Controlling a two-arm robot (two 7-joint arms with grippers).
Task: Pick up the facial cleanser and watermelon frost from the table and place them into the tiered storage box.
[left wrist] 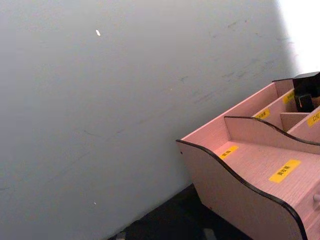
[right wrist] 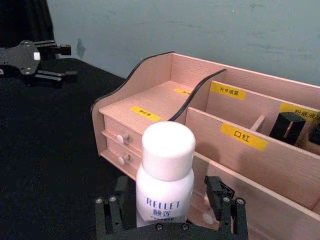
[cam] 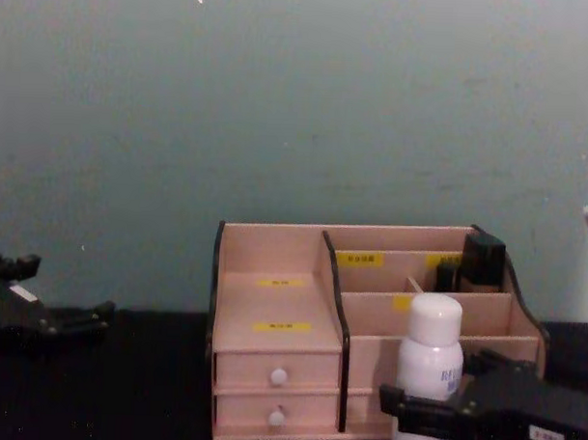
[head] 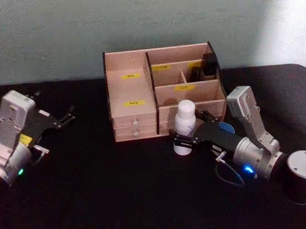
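The facial cleanser (right wrist: 166, 175) stands upright on the black table (head: 120, 191), just in front of the tiered storage box (head: 131, 92), before its right half and close to the lower front panel. The right gripper (right wrist: 165, 200) is around the lower part of this bottle: its fingers (right wrist: 222, 200) are spread, one on each side, and in the right wrist view a small gap shows between each finger and the white body, so they do not press it. The blue lid of the watermelon frost (head: 225, 127) shows behind the right gripper, on the table near the front right corner of the box, partly hidden by the arm. A dark bottle (head: 209, 66) stands in the back right compartment. The left gripper (head: 70, 115) is over the table well to the left of the box, its fingers apart and holding nothing.
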